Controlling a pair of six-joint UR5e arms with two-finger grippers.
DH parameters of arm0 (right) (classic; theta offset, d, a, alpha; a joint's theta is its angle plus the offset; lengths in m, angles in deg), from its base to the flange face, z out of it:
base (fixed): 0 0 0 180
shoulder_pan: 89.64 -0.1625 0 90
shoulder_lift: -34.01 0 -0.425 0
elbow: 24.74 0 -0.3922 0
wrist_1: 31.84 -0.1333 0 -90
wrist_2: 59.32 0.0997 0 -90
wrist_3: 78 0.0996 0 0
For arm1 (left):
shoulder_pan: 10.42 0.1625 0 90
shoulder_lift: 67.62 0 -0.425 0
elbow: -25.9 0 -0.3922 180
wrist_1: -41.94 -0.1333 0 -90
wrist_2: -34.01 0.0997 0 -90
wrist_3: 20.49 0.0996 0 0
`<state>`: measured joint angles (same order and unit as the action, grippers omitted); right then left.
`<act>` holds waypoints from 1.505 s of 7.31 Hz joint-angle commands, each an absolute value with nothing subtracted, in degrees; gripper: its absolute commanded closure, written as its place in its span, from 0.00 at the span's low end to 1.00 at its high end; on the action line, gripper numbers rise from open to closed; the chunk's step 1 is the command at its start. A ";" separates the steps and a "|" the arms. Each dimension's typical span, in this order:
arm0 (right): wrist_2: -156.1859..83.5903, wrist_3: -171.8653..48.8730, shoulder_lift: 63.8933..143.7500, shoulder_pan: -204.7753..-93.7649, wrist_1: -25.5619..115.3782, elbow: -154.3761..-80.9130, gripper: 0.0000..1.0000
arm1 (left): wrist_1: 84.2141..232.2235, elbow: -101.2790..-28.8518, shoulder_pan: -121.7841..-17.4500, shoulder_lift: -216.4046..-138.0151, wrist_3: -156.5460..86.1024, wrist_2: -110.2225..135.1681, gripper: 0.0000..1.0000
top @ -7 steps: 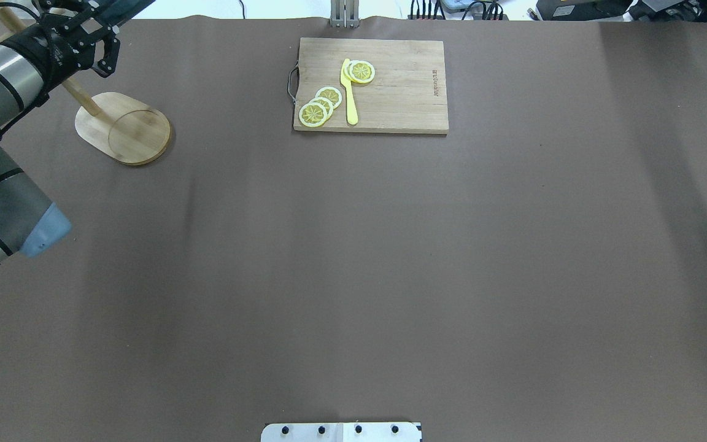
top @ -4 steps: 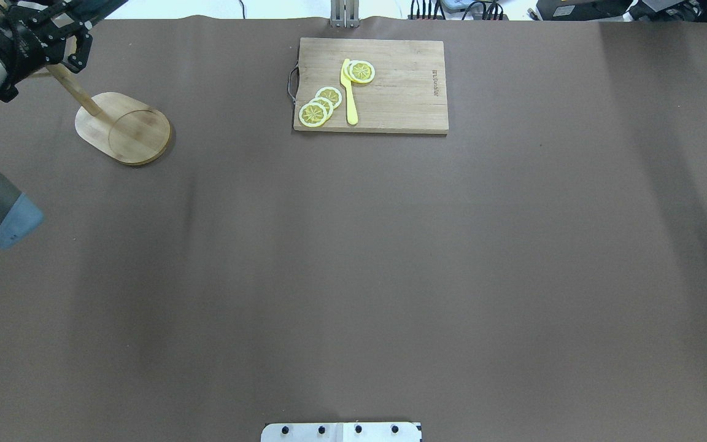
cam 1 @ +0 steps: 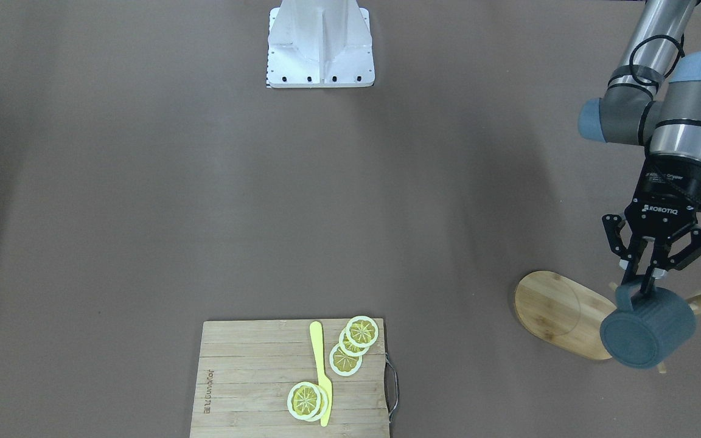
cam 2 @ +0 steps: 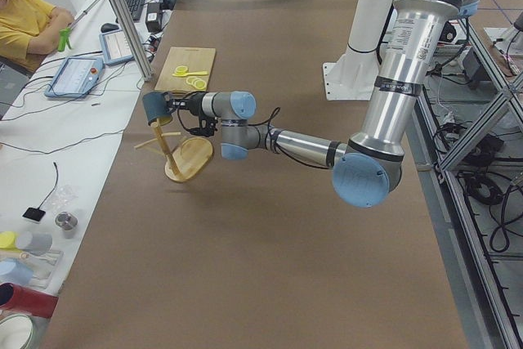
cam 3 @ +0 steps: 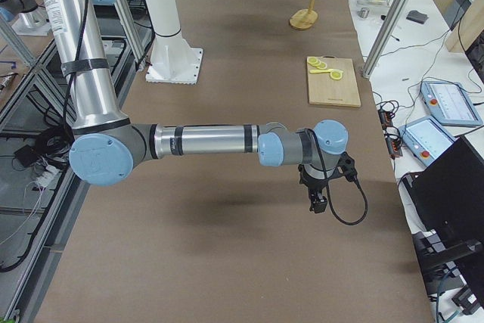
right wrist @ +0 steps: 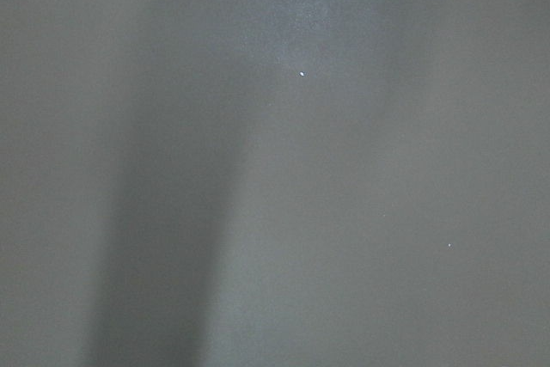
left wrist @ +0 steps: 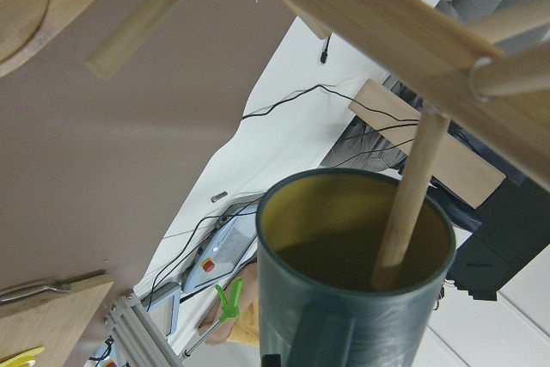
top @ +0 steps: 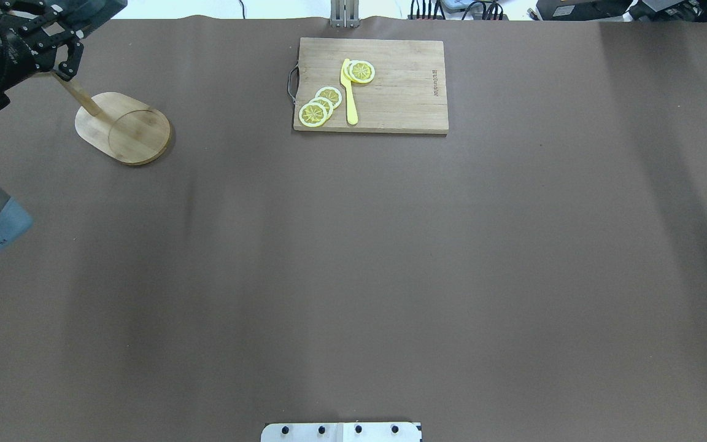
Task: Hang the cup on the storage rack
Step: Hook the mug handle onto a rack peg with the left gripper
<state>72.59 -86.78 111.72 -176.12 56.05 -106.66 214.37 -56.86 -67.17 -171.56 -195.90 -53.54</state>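
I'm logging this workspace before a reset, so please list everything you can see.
cup: one, dark blue-grey, tipped on its side at the storage rack, a peg inside its mouth
storage rack: one, light wood, far left of the table from the robot
cutting board: one, light wood, middle of the far edge
lemon slices: about five, yellow, on the cutting board
knife: one, yellow, on the cutting board among the slices
table: one, brown cover
person: one, yellow top, at the side desk
left gripper: black, jaws shut on the cup's handle
right gripper: black, above bare table, jaws' state unclear
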 commanded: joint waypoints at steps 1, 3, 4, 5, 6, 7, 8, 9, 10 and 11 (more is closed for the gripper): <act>72.60 -86.79 111.80 -176.12 56.05 -107.00 0.00 | 215.52 -56.71 -67.20 -170.28 -196.10 -53.80 1.00; 72.60 -86.70 111.97 -176.12 56.05 -107.00 0.00 | 217.27 -56.45 -67.20 -169.22 -195.75 -54.85 1.00; 72.69 -86.70 111.89 -176.12 56.05 -107.00 0.00 | 219.37 -55.67 -67.20 -168.70 -195.57 -54.85 0.91; 72.69 -86.70 111.89 -176.12 56.05 -107.18 0.00 | 222.17 -54.18 -67.20 -168.34 -195.31 -55.20 0.51; 72.69 -86.52 111.80 -176.12 56.05 -107.53 0.00 | 222.72 -53.73 -67.20 -168.34 -195.31 -55.20 0.30; 72.69 -86.44 111.80 -176.12 56.05 -107.70 0.00 | 222.73 -53.81 -67.11 -168.43 -195.22 -55.20 0.06; 72.69 -86.35 111.88 -176.12 56.05 -107.71 0.00 | 222.99 -54.25 -67.11 -168.43 -195.22 -55.29 0.03; 72.78 -86.35 111.80 -176.12 56.05 -107.71 0.00 | 223.08 -55.21 -67.20 -168.43 -195.22 -55.38 0.03; 72.78 -86.26 111.80 -176.12 56.05 -107.71 0.00 | 223.08 -56.52 -67.20 -167.82 -195.13 -55.38 0.03; 72.78 -86.26 111.71 -176.12 56.05 -107.71 0.00 | 223.26 -58.97 -67.20 -165.98 -191.56 -55.38 0.03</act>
<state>72.77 -86.29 111.78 -176.12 56.05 -107.70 223.09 -56.55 -67.19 -167.58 -194.30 -55.36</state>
